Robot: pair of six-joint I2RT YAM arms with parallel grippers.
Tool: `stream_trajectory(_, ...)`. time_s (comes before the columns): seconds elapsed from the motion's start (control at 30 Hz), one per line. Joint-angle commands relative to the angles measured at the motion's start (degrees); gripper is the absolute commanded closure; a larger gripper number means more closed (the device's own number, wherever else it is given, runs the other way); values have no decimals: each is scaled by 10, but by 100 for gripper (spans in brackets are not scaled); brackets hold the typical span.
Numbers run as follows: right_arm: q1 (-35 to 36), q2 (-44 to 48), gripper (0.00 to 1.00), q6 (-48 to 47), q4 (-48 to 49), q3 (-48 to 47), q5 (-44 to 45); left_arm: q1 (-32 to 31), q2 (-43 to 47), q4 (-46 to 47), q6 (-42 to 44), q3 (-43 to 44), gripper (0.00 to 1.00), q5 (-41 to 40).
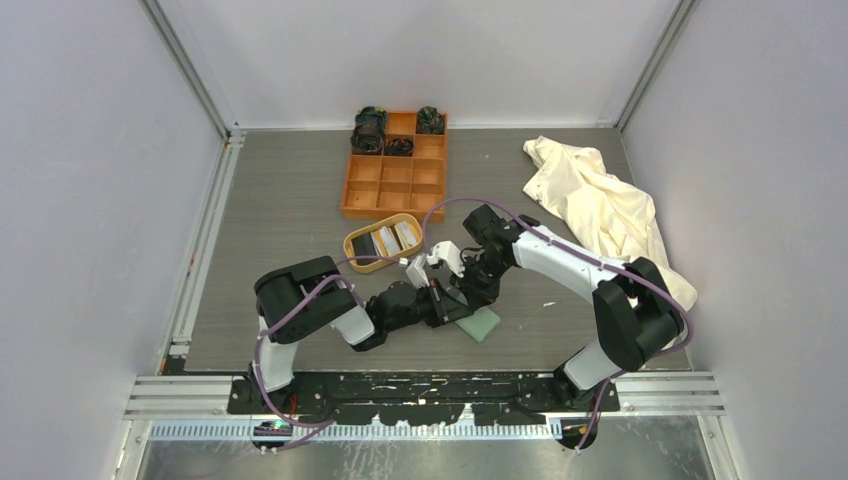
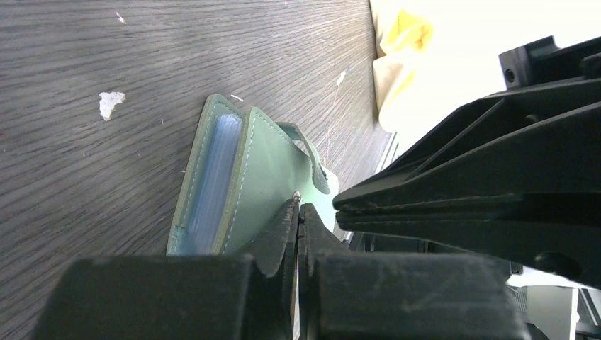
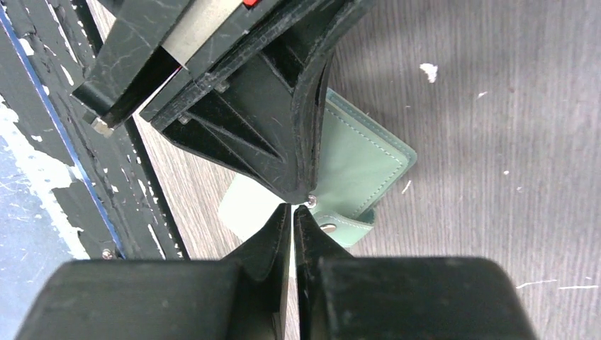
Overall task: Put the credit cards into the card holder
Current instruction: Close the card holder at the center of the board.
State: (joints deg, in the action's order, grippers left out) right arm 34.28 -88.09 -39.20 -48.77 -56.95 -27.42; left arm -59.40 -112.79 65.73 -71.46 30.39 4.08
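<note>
One card holder (image 1: 483,324) — half-open, long axis diagonal across table (image 1: 280,230).

You see a matt, stitched leather-look card holder (image 2: 264,170), a grey wood-grain table (image 2: 85,184), and scuffed black plastic fingers (image 2: 278,246)

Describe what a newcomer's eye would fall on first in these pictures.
The left gripper and right gripper meet tip to tip at the sage-green card holder, near centre of the table. Behind sit an oval tray of credit cards and an orange box; a cream cloth lies far right.
</note>
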Motion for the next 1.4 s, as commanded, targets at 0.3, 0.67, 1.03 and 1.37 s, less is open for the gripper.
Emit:
stream_trajectory(0.3,-58,75,75,-88,-26,0,-85,8,-33,-157,51,-34,100,-25)
stream_trajectory(0.67,-107,113,52,-104,27,60,-100,7,42,-153,63,-25,94,-20)
stream_trajectory(1.03,-125,175,30,-222,-64,81,-174,7,346,-351,332,-3,55,-113)
stream_trajectory(1.37,-162,114,48,-344,-159,45,-134,75,357,-405,457,-30,18,87)
